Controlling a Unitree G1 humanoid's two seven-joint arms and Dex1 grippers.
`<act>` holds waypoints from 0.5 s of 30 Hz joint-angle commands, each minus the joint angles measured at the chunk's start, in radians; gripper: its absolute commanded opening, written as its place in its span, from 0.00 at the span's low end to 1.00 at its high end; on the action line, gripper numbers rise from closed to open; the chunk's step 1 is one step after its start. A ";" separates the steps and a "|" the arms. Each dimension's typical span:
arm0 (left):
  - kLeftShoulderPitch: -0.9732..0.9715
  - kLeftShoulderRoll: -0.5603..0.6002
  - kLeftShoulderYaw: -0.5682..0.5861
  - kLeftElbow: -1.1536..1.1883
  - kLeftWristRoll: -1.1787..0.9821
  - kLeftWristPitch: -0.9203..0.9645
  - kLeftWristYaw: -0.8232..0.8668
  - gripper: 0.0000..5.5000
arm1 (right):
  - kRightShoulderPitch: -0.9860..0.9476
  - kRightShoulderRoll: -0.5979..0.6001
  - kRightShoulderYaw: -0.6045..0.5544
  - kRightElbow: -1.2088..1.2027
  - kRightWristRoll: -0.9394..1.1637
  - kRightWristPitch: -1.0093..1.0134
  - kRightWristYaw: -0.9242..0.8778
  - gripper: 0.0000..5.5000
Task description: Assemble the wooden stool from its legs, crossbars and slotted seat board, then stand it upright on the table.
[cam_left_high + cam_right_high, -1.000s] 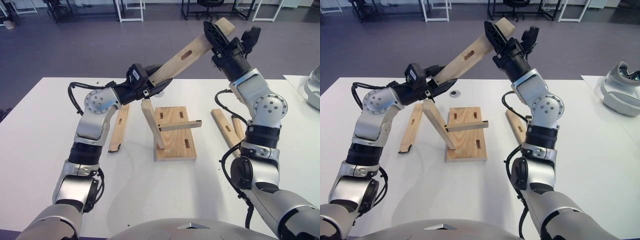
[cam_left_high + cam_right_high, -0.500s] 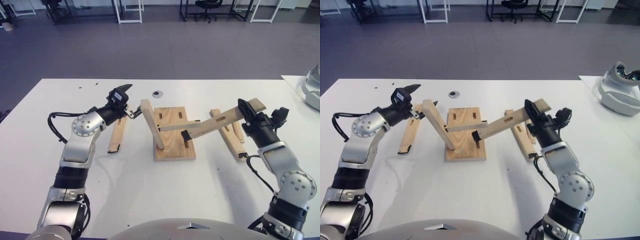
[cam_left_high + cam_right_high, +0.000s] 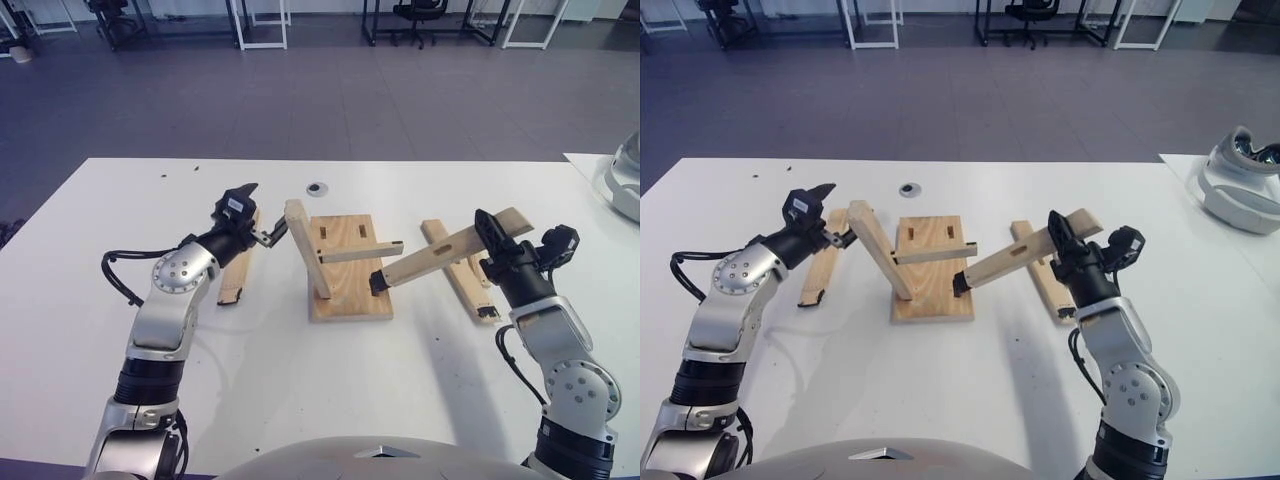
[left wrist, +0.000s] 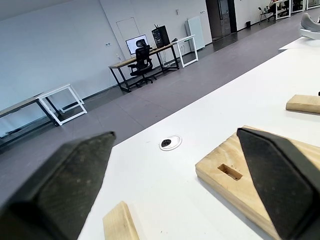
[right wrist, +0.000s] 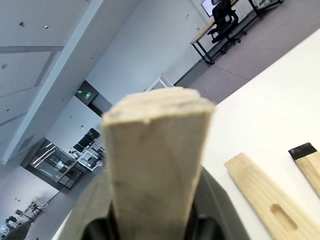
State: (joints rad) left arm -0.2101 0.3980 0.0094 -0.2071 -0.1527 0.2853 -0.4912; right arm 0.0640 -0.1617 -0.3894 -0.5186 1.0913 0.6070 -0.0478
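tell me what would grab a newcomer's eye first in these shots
The long wooden leg clamped in the right gripper stands out, slanting down to the right edge of the seat board in the middle of the table. On that board a tilted leg stands with a crossbar sticking out of it, and the open left gripper hovers beside its top.
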 commanded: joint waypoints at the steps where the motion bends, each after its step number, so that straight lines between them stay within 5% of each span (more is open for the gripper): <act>1: 0.010 0.001 0.008 -0.020 -0.005 0.023 0.013 0.81 | 0.019 -0.020 0.007 -0.029 0.029 0.048 -0.094 0.18; 7: 0.018 -0.009 0.006 -0.023 -0.001 0.023 0.025 0.81 | 0.005 -0.026 -0.001 -0.018 0.160 0.050 -0.172 0.18; 15: 0.021 -0.021 -0.001 -0.025 0.001 0.021 0.040 0.81 | -0.004 -0.087 0.099 -0.057 -0.093 0.030 -0.225 0.18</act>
State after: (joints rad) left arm -0.2007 0.3817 0.0125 -0.2207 -0.1521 0.2961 -0.4601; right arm 0.0411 -0.2120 -0.3064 -0.5761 1.0889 0.6098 -0.2312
